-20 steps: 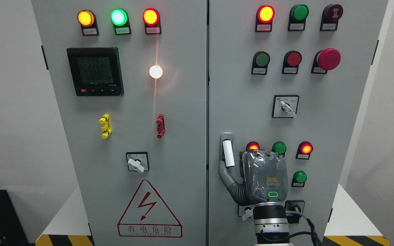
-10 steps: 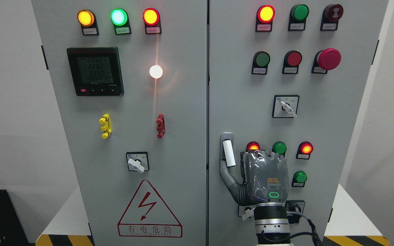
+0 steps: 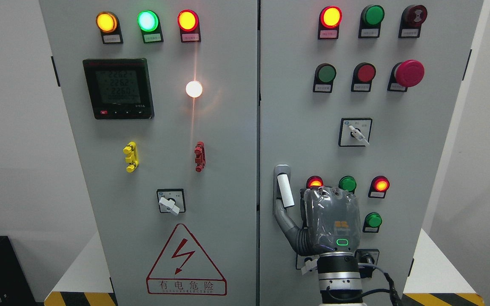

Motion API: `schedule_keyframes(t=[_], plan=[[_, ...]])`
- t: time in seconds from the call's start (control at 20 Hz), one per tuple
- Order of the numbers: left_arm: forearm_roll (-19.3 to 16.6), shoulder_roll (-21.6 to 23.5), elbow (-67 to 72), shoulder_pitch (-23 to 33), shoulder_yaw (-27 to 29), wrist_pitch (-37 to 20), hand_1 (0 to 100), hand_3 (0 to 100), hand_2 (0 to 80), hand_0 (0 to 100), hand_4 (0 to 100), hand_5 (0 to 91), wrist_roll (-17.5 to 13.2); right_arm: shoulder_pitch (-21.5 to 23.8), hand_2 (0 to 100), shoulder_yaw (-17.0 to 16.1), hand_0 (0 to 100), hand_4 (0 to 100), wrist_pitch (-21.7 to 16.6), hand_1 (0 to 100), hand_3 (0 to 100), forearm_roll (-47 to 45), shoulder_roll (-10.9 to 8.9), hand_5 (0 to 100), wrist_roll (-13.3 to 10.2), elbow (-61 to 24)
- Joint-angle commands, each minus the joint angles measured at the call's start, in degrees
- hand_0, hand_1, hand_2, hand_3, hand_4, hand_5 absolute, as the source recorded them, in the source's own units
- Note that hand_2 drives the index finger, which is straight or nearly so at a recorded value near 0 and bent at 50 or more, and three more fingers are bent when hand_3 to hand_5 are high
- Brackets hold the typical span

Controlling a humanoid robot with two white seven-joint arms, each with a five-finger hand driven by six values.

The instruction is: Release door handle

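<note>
The thumb [image 3: 282, 216] of the right hand [image 3: 332, 223] stretches up and left to the foot of the white door handle [image 3: 285, 191], just beside or touching it, while the other fingers are hidden behind the back of the hand, so I cannot tell whether they are spread or curled. The handle is tilted out of its grey mount, its lower end swung to the right, at the left edge of the right cabinet door [image 3: 296, 106], left of a lit red indicator lamp [image 3: 314, 182] and a green lamp [image 3: 347, 183] just above the knuckles. The forearm comes up from the bottom edge, right of the middle.
</note>
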Motion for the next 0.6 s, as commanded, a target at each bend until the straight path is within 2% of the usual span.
schedule_keyframes(t=[0.0, 0.55], plan=[[0.00, 0.00, 0.00, 0.00, 0.00, -0.04, 56, 0, 0.0, 12, 0, 0.0, -0.04, 0.07, 100, -0.49, 50, 96, 0.07, 33, 100, 0.00, 0.06, 100, -0.10, -0.22], [0.00, 0.00, 0.00, 0.00, 0.00, -0.04, 56, 0, 0.0, 12, 0, 0.0, -0.04, 0.16, 100, -0.84, 50, 96, 0.07, 33, 100, 0.00, -0.02, 100, -0.10, -0.83]])
